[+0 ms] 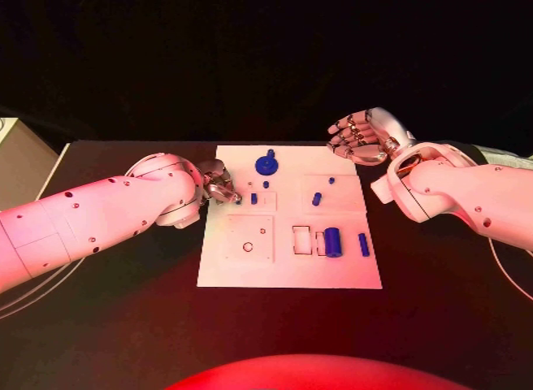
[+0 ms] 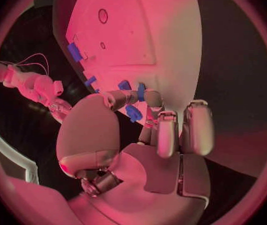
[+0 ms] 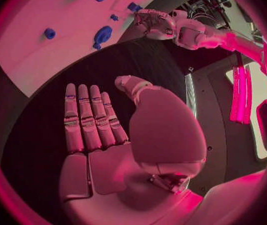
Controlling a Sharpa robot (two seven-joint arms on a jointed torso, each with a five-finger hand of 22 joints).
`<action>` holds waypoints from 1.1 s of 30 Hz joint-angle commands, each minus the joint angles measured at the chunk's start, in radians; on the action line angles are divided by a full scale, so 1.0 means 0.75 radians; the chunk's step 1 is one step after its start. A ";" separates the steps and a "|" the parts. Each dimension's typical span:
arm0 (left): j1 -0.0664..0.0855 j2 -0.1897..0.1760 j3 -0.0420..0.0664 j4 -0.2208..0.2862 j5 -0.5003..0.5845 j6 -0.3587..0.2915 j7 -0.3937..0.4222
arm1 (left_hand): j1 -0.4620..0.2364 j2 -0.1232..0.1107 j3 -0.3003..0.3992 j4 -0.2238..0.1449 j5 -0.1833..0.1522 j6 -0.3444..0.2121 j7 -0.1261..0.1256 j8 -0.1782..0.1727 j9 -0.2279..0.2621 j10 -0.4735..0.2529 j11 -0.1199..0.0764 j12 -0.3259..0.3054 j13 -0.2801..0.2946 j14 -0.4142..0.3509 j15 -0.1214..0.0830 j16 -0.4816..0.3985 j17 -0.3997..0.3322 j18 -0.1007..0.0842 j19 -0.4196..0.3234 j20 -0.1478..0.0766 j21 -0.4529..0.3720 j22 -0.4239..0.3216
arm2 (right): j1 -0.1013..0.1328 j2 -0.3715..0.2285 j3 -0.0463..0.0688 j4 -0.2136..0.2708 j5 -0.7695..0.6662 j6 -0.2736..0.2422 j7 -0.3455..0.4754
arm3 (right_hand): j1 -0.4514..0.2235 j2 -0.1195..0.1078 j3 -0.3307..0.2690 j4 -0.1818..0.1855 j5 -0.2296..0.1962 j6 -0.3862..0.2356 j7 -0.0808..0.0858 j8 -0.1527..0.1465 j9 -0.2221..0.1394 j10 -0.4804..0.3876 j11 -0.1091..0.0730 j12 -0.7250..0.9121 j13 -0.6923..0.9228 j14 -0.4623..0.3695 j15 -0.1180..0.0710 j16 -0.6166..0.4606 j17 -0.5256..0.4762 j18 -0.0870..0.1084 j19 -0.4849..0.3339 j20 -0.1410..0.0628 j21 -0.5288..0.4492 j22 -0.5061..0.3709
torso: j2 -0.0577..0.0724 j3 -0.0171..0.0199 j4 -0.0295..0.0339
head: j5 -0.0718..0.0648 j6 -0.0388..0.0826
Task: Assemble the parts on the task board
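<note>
The white board (image 1: 290, 215) is being viewed from overhead and, nearer, from behind each wrist.

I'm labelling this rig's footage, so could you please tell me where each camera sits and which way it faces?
Head view: on the head, looking down at the task board; both arms show.
Left wrist view: behind the left hand, facing the board.
Right wrist view: behind the right hand, facing the board's far edge.
All three share the board and the left hand.
</note>
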 commanded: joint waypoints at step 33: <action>-0.011 0.011 -0.003 -0.004 -0.021 -0.013 0.016 | 0.059 0.042 0.177 -0.167 0.000 0.010 0.002 0.007 0.000 0.013 0.002 0.007 0.003 0.139 -0.002 0.006 0.351 -0.012 0.008 0.003 0.006 0.059 | -0.001 0.001 0.001 0.002 -0.004 0.014 0.017 | -0.009 -0.001 0.002 0.012 0.010 0.010 0.039 -0.009 -0.003 -0.004 0.001 -0.006 -0.002 -0.001 0.007 0.001 -0.004 0.019 -0.003 0.005 0.002 -0.001 | -0.001 0.0013 -0.0005 | 0.002 -0.005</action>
